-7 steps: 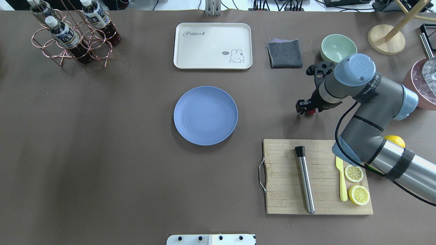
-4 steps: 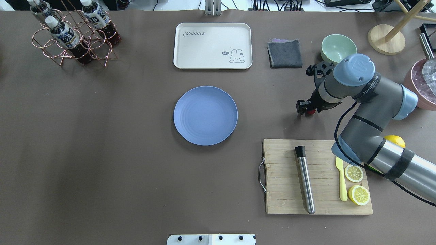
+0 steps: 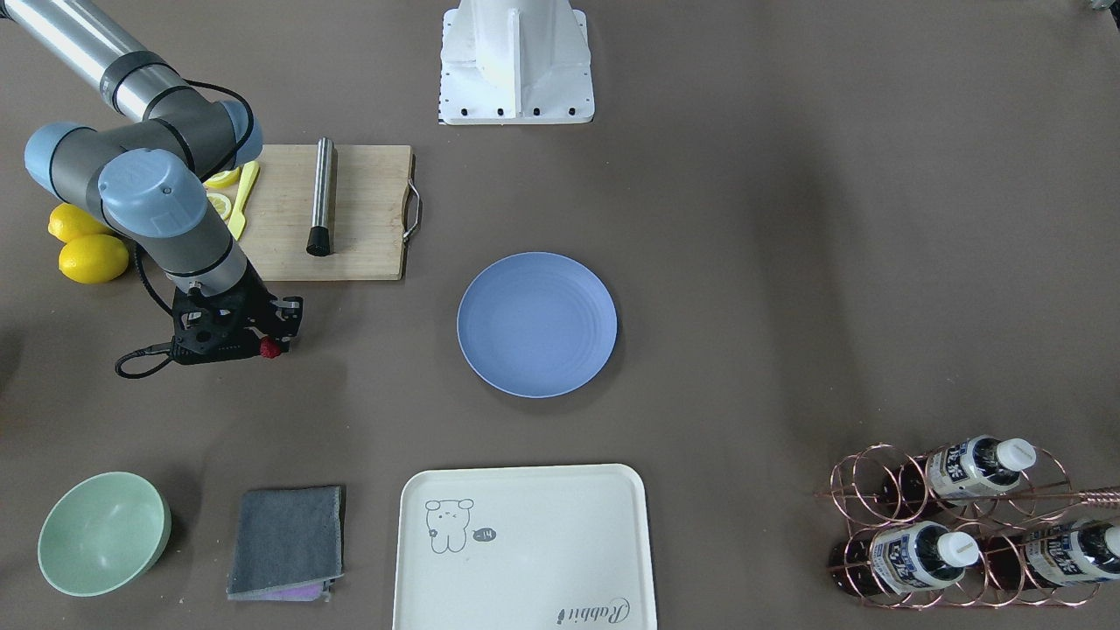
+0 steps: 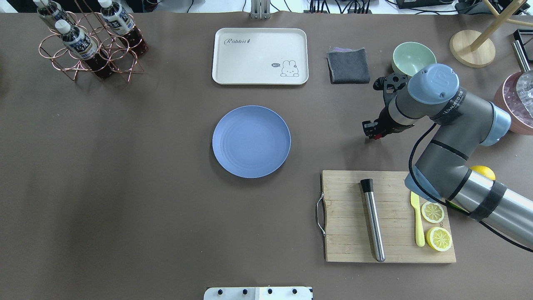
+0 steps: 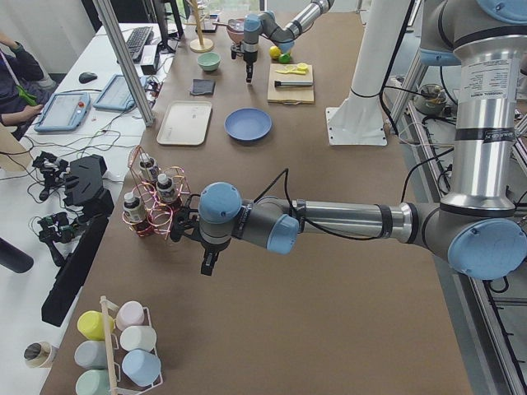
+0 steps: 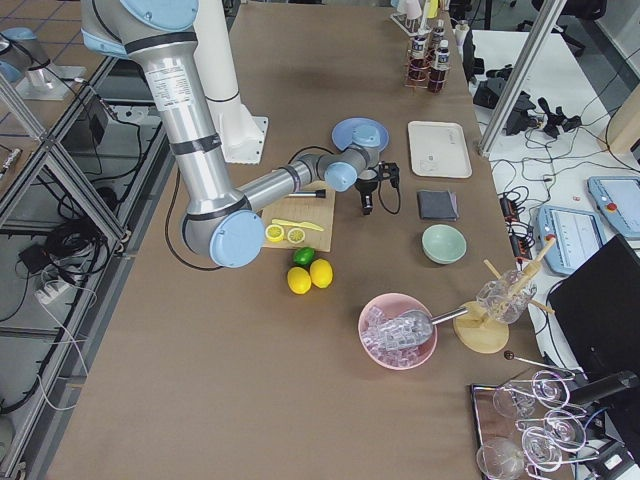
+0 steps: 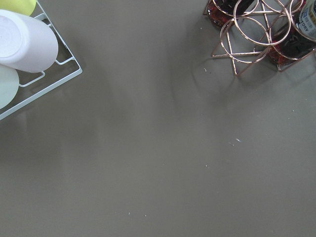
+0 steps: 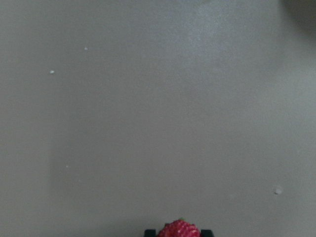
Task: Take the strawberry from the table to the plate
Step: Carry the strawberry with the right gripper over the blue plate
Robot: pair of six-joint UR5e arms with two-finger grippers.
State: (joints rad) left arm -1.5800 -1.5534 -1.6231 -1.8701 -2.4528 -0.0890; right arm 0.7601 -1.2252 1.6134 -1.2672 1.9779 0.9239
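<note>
Right arm point(image 4: 452, 125) elbow-bent above table point(image 4: 125, 187), claw point(image 4: 374, 134) pointing down, pinching strawberry point(image 3: 269, 348)

We saw the brown worktop point(image 4: 125, 187) carry a blue plate point(image 4: 251, 141) well apart from the right pincer point(image 4: 372, 132), a wooden board point(image 4: 345, 233) and a grey cloth point(image 4: 349, 66) nearer it.

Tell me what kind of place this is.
Likely a robotics lab staging a kitchen: the right gripper holds a strawberry, a cutting board carries lemon slices, and tablets sit on a side desk.
</note>
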